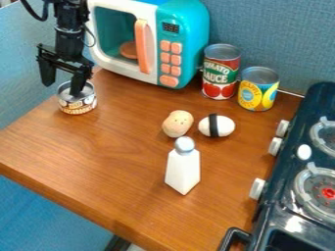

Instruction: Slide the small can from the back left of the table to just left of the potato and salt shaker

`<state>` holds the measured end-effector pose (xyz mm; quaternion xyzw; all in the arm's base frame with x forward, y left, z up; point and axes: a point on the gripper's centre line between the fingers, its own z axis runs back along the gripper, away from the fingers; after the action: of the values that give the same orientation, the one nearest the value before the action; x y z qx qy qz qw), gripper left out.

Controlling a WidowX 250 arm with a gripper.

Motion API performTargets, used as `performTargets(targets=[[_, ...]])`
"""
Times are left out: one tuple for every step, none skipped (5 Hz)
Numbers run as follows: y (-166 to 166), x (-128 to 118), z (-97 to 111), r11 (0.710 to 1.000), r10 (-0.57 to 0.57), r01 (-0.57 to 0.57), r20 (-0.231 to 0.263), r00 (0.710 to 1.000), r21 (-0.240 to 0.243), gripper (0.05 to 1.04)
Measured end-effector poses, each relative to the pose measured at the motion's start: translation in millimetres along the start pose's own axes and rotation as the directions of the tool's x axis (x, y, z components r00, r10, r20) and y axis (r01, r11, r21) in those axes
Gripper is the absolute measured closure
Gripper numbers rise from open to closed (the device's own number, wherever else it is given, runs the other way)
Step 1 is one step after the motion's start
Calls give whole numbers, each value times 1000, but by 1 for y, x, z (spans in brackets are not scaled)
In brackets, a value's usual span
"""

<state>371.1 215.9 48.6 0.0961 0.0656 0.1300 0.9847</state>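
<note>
Fingers (80, 83) of the end effector (61, 89) stand apart (one at the short can (78, 106))

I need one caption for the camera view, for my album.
An open claw at a small can on a wooden counter, with a toy microwave and white shaker.

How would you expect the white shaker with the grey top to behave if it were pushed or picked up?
The shaker looks stiff, with straight, flat sides that should hold their shape when squeezed. Standing tall on a small base, it would probably tip if pushed near the top. Its rounded grey cap might be slippery to grip.
</note>
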Motion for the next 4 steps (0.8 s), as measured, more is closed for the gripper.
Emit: performTargets(targets=[[-11,5,3,999,-20,19,13,1000,33,81],[-35,6,6,997,-68,66,40,997,40,81],[-54,-6,6,997,-80,81,46,996,-21,81],[-70,-15,6,991,-103,106,40,994,-87,81]])
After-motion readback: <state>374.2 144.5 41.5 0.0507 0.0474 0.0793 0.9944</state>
